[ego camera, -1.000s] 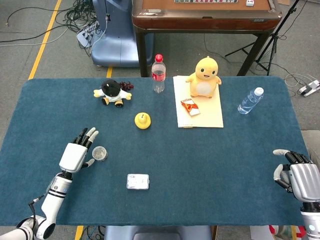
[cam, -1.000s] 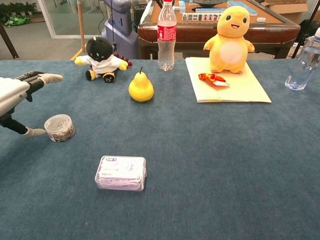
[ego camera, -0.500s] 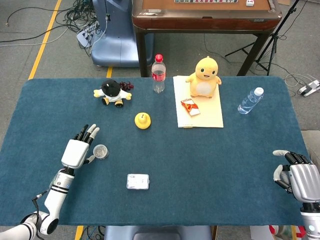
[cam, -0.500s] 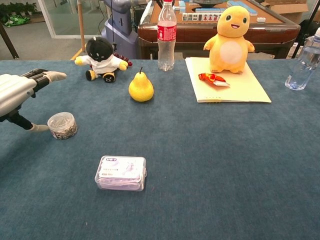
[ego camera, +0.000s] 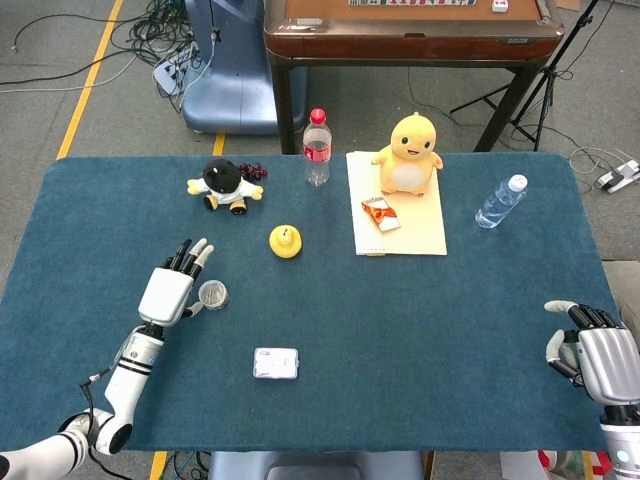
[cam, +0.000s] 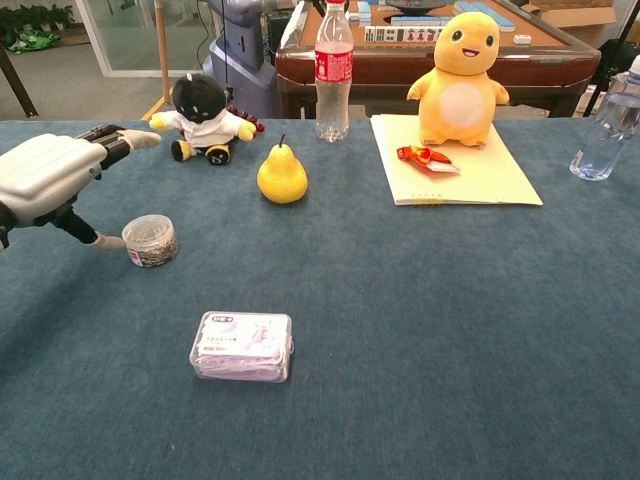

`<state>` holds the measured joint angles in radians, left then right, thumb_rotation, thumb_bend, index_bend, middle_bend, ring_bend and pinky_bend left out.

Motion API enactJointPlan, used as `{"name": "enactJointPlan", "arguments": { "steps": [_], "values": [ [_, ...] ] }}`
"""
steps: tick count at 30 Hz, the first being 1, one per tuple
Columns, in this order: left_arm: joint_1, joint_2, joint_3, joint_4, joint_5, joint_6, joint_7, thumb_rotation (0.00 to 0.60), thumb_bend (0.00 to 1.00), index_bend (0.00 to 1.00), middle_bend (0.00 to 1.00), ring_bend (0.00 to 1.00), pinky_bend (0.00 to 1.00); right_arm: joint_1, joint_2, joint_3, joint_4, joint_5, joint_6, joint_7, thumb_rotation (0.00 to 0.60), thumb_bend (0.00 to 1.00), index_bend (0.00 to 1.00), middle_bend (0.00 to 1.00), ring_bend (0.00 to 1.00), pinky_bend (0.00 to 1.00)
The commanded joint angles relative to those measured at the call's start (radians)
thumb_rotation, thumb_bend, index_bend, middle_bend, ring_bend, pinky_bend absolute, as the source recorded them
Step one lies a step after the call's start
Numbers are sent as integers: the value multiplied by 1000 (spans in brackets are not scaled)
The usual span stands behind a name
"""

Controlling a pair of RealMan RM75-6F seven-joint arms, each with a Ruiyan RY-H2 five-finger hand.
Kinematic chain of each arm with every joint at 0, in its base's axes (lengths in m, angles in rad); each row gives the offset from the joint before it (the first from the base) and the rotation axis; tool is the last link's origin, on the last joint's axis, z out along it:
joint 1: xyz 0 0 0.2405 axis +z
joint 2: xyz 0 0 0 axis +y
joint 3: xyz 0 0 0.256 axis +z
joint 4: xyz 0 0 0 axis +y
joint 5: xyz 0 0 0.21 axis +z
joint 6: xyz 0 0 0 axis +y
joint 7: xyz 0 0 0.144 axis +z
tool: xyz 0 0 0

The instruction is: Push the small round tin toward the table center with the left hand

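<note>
Your left hand [ego camera: 167,295], fingers spread wide, touches the small round tin [ego camera: 212,294] at the frame's lower left; your right hand [ego camera: 592,352] looks partly curled, holding nothing.

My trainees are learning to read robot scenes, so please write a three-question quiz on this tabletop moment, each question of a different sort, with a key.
1. True or false: the left hand has lifted the small round tin off the table.
2. Multiple choice: what lies nearest the tin on the side toward the robot? A) the white packet B) the red-capped bottle C) the yellow plush
3. Fill in: the small red packet lies on the cream ___, in front of the yellow plush.

Key
1. False: the tin stands on the table, the hand's thumb at its side, other fingers spread.
2. A
3. sheet
</note>
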<state>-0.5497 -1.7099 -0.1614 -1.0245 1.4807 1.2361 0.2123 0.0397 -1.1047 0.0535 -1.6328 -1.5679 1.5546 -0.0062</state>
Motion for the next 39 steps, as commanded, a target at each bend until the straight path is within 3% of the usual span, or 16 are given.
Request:
{"name": "enactJointPlan", "arguments": {
  "steps": [1, 11, 19, 28, 39],
  "values": [
    [-5, 0, 8, -25, 14, 12, -11, 600, 0, 0, 0, 0, 311, 1, 0, 0, 0, 1, -1, 0, 600, 325, 523, 339, 296, 359],
    [23, 36, 44, -55, 23, 41, 31, 600, 0, 0, 0, 0, 308, -1, 3, -1, -4, -3, 2, 1, 600, 325, 523, 339, 296, 359],
    [7, 19, 13, 24, -36, -8, 15, 600, 0, 0, 0, 0, 298, 3, 0, -1, -3, -1, -5, -3, 600, 325, 523, 339, 296, 359],
    [-32, -49, -31, 73, -64, 8, 72, 600, 0, 0, 0, 0, 205, 4, 2, 0, -3, 3, -10, 1, 600, 325, 524, 339, 296, 359],
    [-65, -86, -37, 106, -90, -27, 126, 600, 0, 0, 0, 0, 156, 3, 7, -2, -6, 10, -15, 5, 600, 325, 523, 339, 297, 359]
  ]
}}
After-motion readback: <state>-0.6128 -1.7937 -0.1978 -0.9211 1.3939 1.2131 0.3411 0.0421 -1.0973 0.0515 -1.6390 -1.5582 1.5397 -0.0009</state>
